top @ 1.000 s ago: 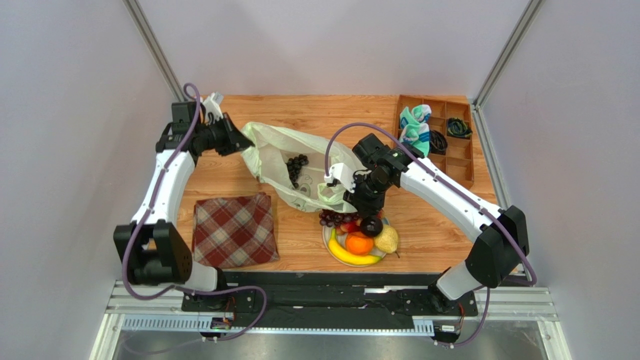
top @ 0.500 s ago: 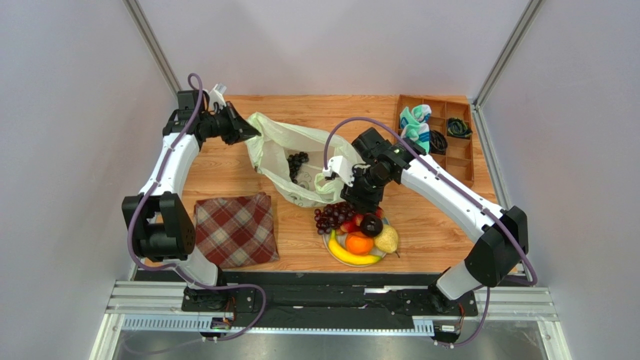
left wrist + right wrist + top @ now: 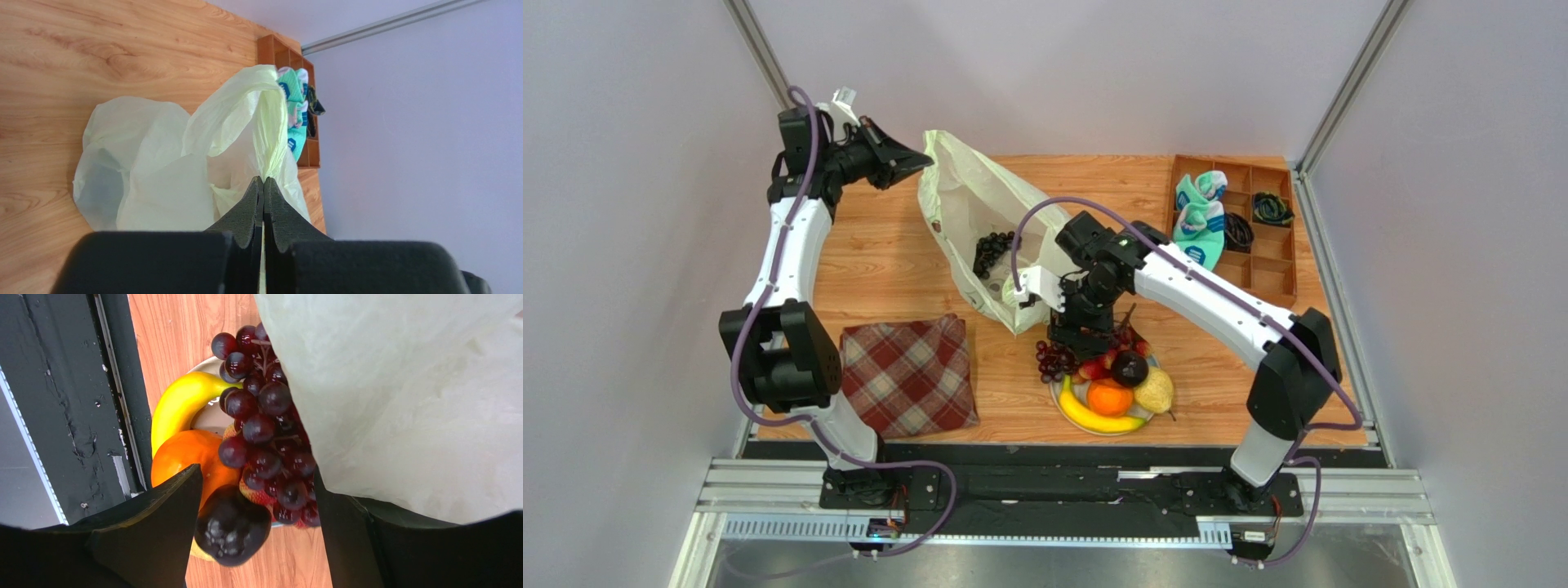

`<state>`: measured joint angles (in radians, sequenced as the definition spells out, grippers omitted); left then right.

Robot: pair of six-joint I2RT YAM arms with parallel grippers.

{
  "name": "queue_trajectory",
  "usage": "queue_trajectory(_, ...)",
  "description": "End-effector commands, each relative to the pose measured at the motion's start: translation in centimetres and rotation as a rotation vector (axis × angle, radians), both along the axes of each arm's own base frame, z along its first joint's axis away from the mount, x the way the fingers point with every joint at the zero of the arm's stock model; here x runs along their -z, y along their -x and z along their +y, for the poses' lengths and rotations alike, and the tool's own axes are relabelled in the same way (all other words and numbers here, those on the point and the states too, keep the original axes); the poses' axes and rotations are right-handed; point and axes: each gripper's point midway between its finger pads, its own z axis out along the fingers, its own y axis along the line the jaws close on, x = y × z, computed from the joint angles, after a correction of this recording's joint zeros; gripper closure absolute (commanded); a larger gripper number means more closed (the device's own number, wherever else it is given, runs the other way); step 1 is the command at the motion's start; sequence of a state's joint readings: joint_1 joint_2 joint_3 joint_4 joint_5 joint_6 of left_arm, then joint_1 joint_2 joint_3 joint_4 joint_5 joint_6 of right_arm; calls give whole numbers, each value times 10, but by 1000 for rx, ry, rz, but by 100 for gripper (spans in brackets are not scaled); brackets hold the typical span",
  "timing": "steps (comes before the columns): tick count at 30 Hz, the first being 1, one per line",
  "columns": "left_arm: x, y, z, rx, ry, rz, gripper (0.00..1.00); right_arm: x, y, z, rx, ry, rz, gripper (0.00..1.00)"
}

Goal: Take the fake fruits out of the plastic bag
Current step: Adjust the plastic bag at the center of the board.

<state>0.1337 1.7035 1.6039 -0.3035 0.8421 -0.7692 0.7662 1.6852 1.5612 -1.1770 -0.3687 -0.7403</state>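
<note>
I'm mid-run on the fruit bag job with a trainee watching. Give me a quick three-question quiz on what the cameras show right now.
1. True or false: the left pincer is shut on the plastic bag.
2. Which fruit lies inside the bag? A) orange B) dark grape bunch C) banana
3. Fill the gap: the right pincer hangs over the plate with its jaws ___.
Key: 1 true; 2 B; 3 open.
</note>
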Motion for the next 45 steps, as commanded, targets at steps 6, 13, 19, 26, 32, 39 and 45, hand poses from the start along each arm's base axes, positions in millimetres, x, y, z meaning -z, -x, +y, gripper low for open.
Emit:
queue_trajectory(6, -31, 12, 40, -95, -100, -105, 100, -67, -10, 47, -57, -185, -69, 28)
queue_trajectory(13, 19, 97, 25, -25, -181, -50, 100, -148, -28, 106, 38, -472, -67, 28)
queue_trajectory(19, 24, 160, 10, 19, -210, -69, 100, -80, -64, 171, 169, -423, -68, 44)
queue_trajectory(26, -5, 230, -6, 99, -269, -114, 100, -24, -117, 204, 541, -376, -59, 46)
queue_trajectory(32, 0, 305, -29, 280, -256, -61, 100, -22, -141, 203, 700, -384, -105, 36)
queue_trajectory(39, -45, 340, -41, 369, -328, -236, 100, -18, -130, 216, 748, -425, 46, 32)
queue_trajectory(45, -29, 317, -12, 215, -501, -164, 100, -76, -59, 236, 339, -579, 347, 33)
